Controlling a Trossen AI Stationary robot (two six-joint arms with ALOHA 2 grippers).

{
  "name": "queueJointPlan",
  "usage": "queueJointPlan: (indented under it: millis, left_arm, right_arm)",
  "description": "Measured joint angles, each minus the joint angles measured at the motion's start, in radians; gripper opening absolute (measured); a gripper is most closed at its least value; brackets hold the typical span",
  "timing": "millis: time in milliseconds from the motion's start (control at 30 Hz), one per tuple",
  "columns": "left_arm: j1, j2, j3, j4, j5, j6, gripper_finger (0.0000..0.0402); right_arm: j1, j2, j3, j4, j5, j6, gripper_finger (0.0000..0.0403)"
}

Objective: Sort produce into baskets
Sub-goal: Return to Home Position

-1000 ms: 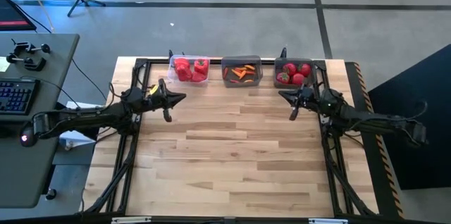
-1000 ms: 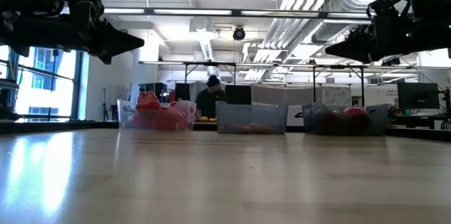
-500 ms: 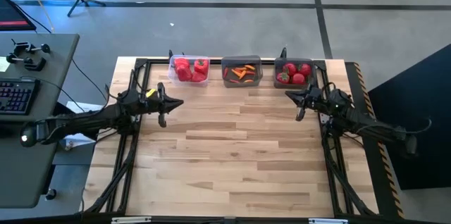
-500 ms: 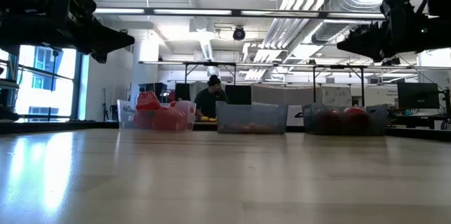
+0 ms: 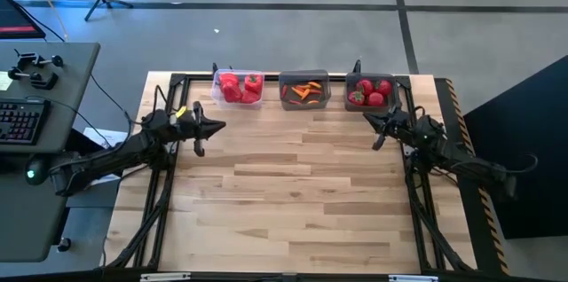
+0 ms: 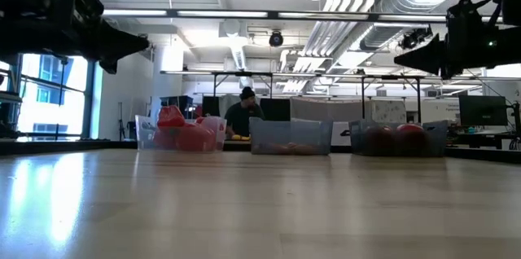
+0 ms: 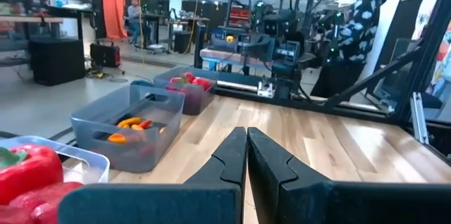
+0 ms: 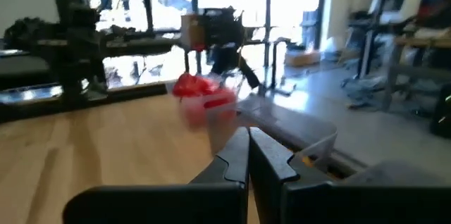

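Observation:
Three baskets stand in a row along the table's far edge. The clear basket point(image 5: 238, 88) holds red peppers point(image 7: 28, 171), the middle grey basket point(image 5: 304, 91) holds orange carrot pieces point(image 7: 127, 123), and the right grey basket point(image 5: 369, 92) holds tomatoes point(image 7: 189, 80). My left gripper point(image 5: 222, 126) hangs shut above the table's left side, level, pointing toward the table's right, with nothing in it. My right gripper point(image 5: 366, 119) hangs shut above the right side, level, pointing toward the left, also with nothing in it. Both fingertip pairs meet in the wrist views point(image 7: 246, 136) point(image 8: 248, 136).
A black frame point(image 5: 177, 82) runs along the table's left, far and right sides. Bare wooden tabletop point(image 5: 293, 193) lies between the arms and toward the near edge. A desk with a keyboard point(image 5: 22, 122) stands off the table's left. People point(image 6: 242, 112) point(image 7: 356, 27) show in the room beyond.
Both arms have drawn back from the table's middle. My left gripper has moved toward the left edge and my right gripper toward the right edge, both staying shut and level. The baskets and produce have kept still.

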Motion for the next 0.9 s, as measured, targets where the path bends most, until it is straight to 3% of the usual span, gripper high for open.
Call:
queueJointPlan:
  millis: [200,400,533,700,900]
  left_arm:
    - [0.000,-0.034,0.000,-0.076,-0.092,-0.025,0.0000]
    - [0.000,-0.030,0.000,-0.209,-0.108,0.011,0.0000]
    - [0.000,-0.020,0.000,-0.201,-0.114,0.005,0.0000]
    - [0.000,-0.019,0.000,-0.204,-0.114,-0.196,0.0000]
    - [0.000,-0.019,0.000,-0.203,-0.114,-0.232,0.0000]
  right_arm:
    - [0.022,0.008,0.000,0.016,0.165,-0.056,0.0000]
    - [0.022,0.035,0.000,0.016,0.137,-0.082,0.0000]
    - [0.022,0.035,0.000,0.016,0.137,-0.082,0.0000]
    - [0.022,0.035,0.000,0.016,0.136,-0.082,0.0000]
    - [0.022,0.035,0.000,0.016,0.135,-0.082,0.0000]
